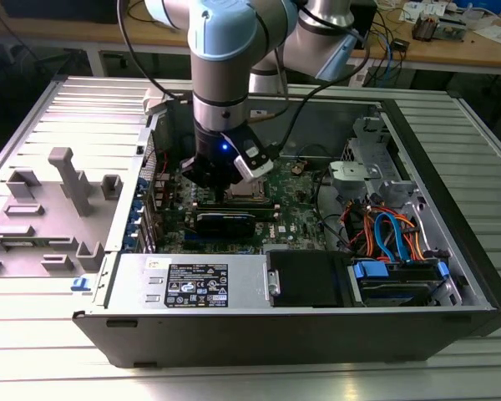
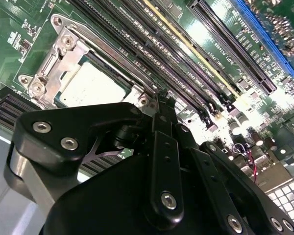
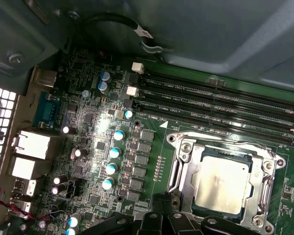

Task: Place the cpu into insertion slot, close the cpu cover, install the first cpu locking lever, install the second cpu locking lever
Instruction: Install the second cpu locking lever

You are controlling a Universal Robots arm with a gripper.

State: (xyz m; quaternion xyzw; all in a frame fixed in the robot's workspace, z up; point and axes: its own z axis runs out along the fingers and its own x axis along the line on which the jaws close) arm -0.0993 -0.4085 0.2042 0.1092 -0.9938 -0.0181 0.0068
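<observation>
End effector (image 2: 159,105) fingers are seen pressed together, holding nothing, just beside the insertion slot (image 3: 179,169). The cpu (image 3: 220,183) is seated in that slot, and the cpu cover (image 3: 186,147) is laid down around it in both wrist views.

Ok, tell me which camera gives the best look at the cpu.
The first wrist view: the cpu lies almost whole and square-on inside the cpu cover. In the second wrist view the cpu sits partly behind the gripper. The exterior view has the arm over that spot.
</observation>
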